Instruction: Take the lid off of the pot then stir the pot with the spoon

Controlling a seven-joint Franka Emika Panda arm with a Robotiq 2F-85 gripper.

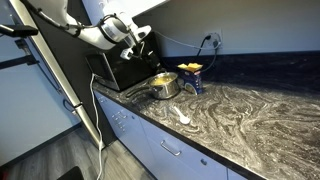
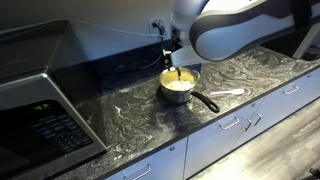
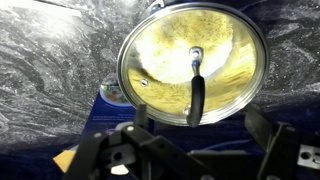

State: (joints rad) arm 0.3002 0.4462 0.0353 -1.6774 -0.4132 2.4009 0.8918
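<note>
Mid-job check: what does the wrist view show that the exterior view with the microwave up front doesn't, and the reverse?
Only the wrist view: a close look from above at the round clear glass lid with a metal rim, seated on the pot. Only that exterior view: the small white plastic-looking spoon lying on the marbled grey countertop near the pot's handle, the black side handle itself, and the black microwave. Both: the small shiny steel saucepan with yellow contents, its lid and the open hand above it.
</note>
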